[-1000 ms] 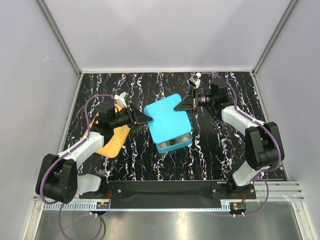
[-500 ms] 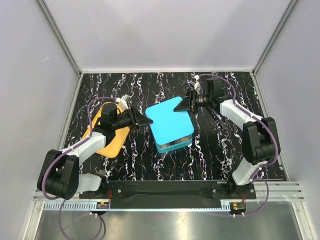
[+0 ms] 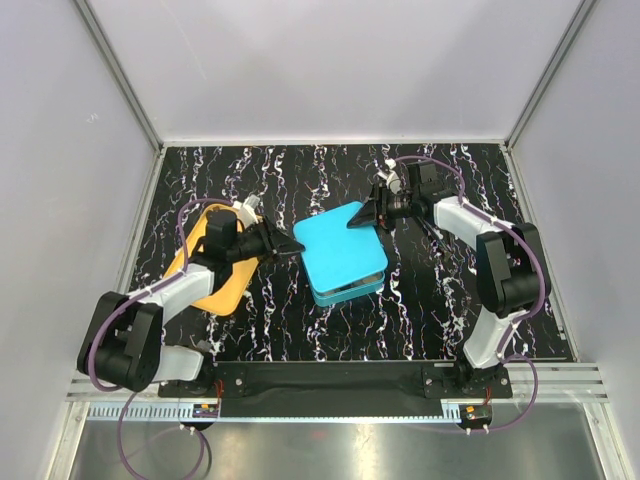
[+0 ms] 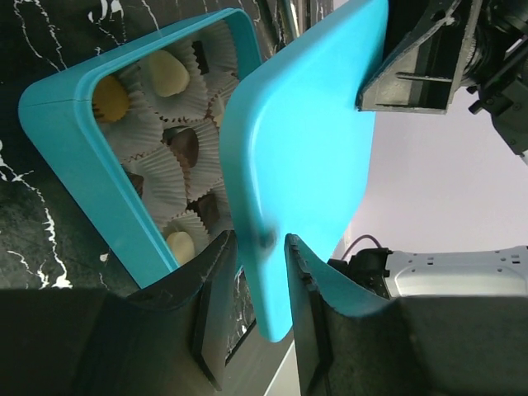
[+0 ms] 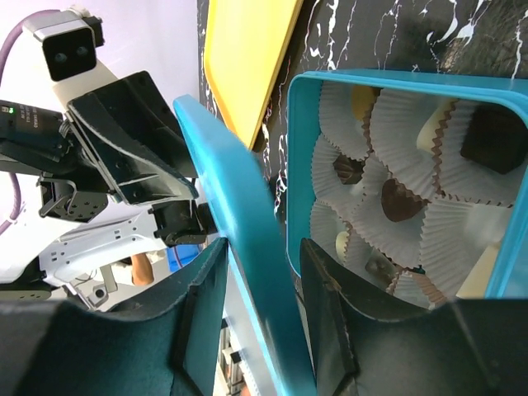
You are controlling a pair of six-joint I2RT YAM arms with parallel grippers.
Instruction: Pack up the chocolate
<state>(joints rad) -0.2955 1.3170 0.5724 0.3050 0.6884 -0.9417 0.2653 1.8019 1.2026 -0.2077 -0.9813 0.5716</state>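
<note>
Both the left claw (image 3: 295, 245) and right claw (image 3: 355, 221), clamped on the lid (image 3: 338, 248), have brought it nearly over the box (image 3: 350, 292) of chocolate (image 4: 183, 147), almost closing it

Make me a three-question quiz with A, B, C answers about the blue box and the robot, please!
1. What colour is the lid?
A) red
B) teal blue
C) white

2. Where is the yellow tray?
A) on the robot's left, beside the box
B) on top of the lid
C) at the far right of the table

3. What holds the lid?
A) the left gripper and the right gripper together
B) nothing, it lies flat on the table
C) a person's hand

Answers:
1. B, because the lid looks teal blue in every view.
2. A, because the top view shows the tray left of the box.
3. A, because each wrist view shows fingers on both sides of the lid's edge.
</note>
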